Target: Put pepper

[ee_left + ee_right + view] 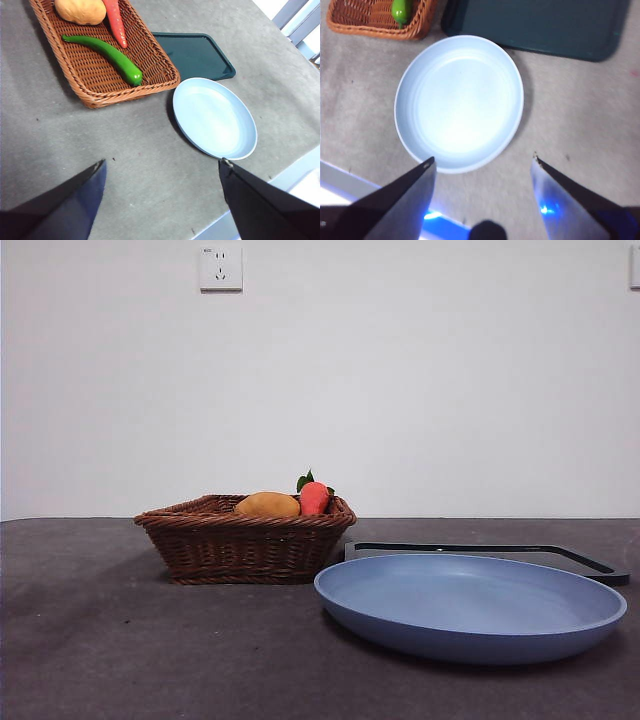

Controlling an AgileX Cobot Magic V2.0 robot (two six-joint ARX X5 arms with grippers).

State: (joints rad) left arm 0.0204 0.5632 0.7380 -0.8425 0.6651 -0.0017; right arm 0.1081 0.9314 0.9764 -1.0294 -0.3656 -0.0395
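Readable text: we find none in any of the three views.
Wall socket: we see only its white faceplate with dark slots and a small mark at the top left corner, too small for us to read.
Blue plate: we see a plain surface, no print.
Wicker basket: we see no tag or label.
Dark tray: we see no marking.
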